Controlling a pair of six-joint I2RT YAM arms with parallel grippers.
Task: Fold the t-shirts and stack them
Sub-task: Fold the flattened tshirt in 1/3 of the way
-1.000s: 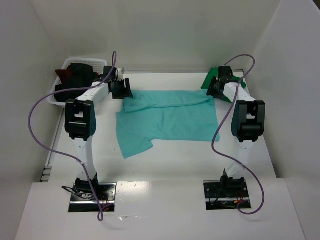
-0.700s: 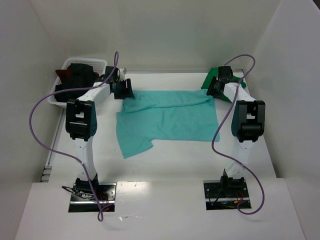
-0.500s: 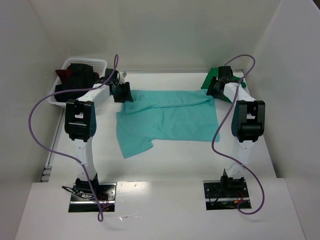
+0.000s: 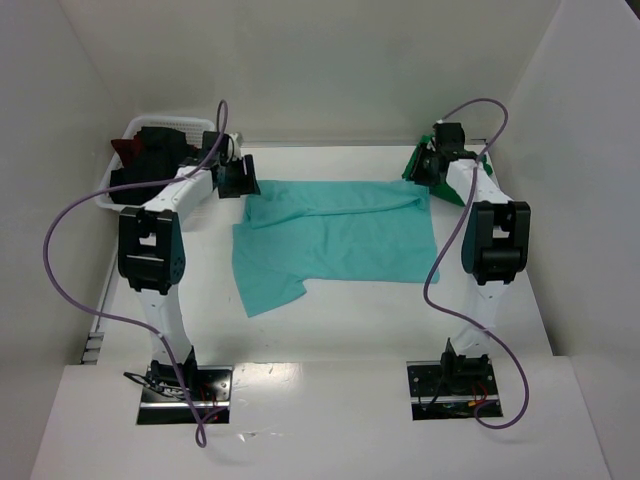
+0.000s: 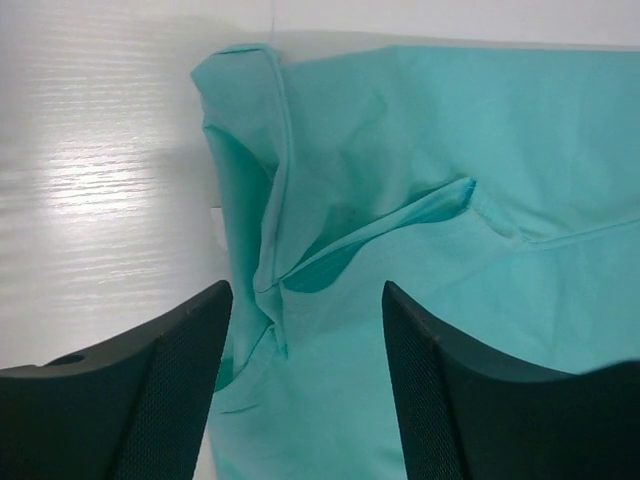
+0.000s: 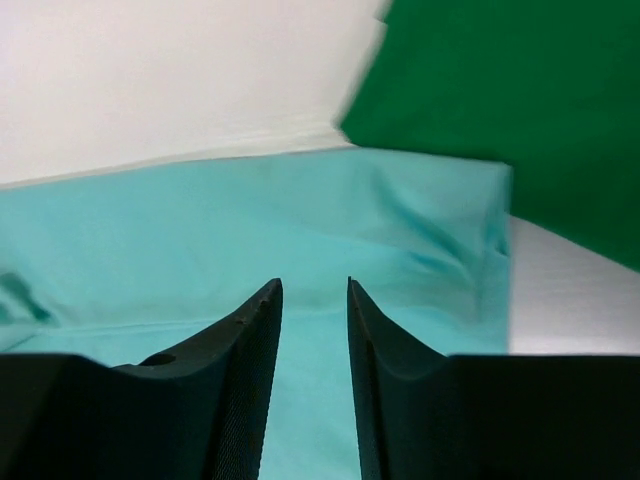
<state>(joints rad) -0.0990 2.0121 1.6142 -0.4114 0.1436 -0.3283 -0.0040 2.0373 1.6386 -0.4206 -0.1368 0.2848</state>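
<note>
A light teal short-sleeved cloth t-shirt point(image 4: 335, 235) is laid out across the white surface point(image 4: 330, 320) between the two arms. Its far edge is rumpled and a loose flap reaches towards the near left. A darker green cloth shirt point(image 4: 414, 162) is seen at the far right corner, just beside the teal one. Black cloth point(image 4: 160, 145) and dark red cloth point(image 4: 125, 148) are piled in a white plastic lattice basket point(image 4: 170, 119) at the far left.

The left fingers point(image 5: 140, 400) are spread wide above the teal shirt's far-left corner, where a sleeve is creased and doubled over. Nothing is pinched. The right fingers point(image 6: 220, 400) are held with only a narrow gap, over the far-right corner. No cloth is caught between them.

The shirt is judged to be light and limp. No shape would be kept once it is lifted, and sagging and fresh creases are to be expected. It may also slide on the smooth surface if dragged. A hold is best taken at the two far corners, on the stitched hem or seam, with all layers gathered in the pinch.
</note>
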